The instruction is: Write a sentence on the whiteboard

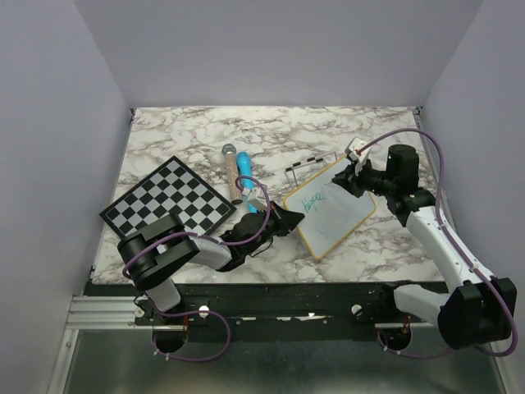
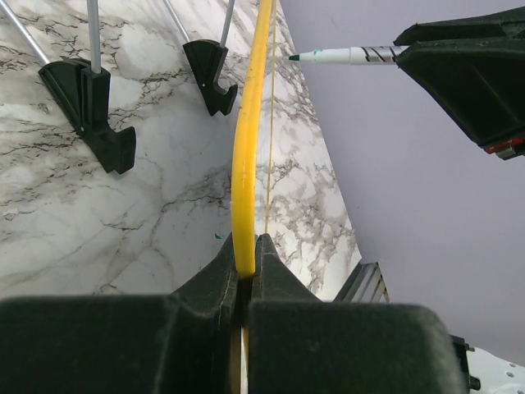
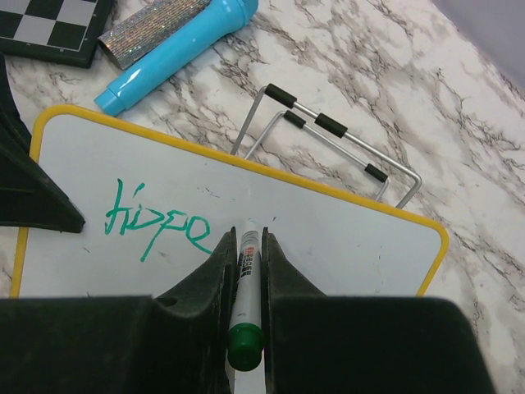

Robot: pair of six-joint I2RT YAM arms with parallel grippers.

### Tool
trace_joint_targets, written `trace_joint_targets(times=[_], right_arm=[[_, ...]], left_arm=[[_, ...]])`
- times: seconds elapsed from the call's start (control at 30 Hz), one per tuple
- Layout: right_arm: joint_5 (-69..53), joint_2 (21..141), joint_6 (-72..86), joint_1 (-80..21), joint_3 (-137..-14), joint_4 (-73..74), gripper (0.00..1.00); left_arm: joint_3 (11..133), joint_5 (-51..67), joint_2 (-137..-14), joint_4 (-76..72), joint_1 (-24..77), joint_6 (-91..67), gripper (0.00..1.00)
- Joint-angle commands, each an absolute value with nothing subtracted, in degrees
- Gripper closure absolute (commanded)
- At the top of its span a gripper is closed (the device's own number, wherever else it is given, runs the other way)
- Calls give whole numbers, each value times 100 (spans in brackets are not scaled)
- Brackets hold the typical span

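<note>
The whiteboard [image 1: 335, 209], white with a yellow-tan frame, lies tilted at centre right of the marble table. My left gripper [image 1: 289, 220] is shut on its near-left edge. In the left wrist view the frame [image 2: 246, 164] runs edge-on out of the closed left gripper [image 2: 246, 267]. The sentence [image 3: 156, 222] is one green word, reading about "Hope". My right gripper [image 3: 246, 242] is shut on a green-capped marker [image 3: 244, 283] just right of that word. The marker tip [image 2: 294, 57] sits a small gap off the board face.
A black-and-white chessboard [image 1: 168, 203] lies at the left. A blue toy microphone [image 1: 244, 168] rests beside a glittery stick [image 1: 232, 171]. A wire stand [image 3: 344, 139] with black feet [image 2: 90, 107] lies just behind the board.
</note>
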State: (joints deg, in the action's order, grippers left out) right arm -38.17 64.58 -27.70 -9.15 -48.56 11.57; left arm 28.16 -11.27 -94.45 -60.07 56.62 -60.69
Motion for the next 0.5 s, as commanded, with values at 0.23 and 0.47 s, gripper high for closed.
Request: trace_joint_targets(times=[0.23, 0.47], right_arm=[[-3788, 6644, -2628, -1002, -4685, 703, 99], [-3753, 6688, -2610, -1020, -4658, 659, 100]], left_arm=[[2830, -879, -9519, -5924, 5669, -5906, 100], [2821, -870, -9510, -5933, 5669, -5906, 100]])
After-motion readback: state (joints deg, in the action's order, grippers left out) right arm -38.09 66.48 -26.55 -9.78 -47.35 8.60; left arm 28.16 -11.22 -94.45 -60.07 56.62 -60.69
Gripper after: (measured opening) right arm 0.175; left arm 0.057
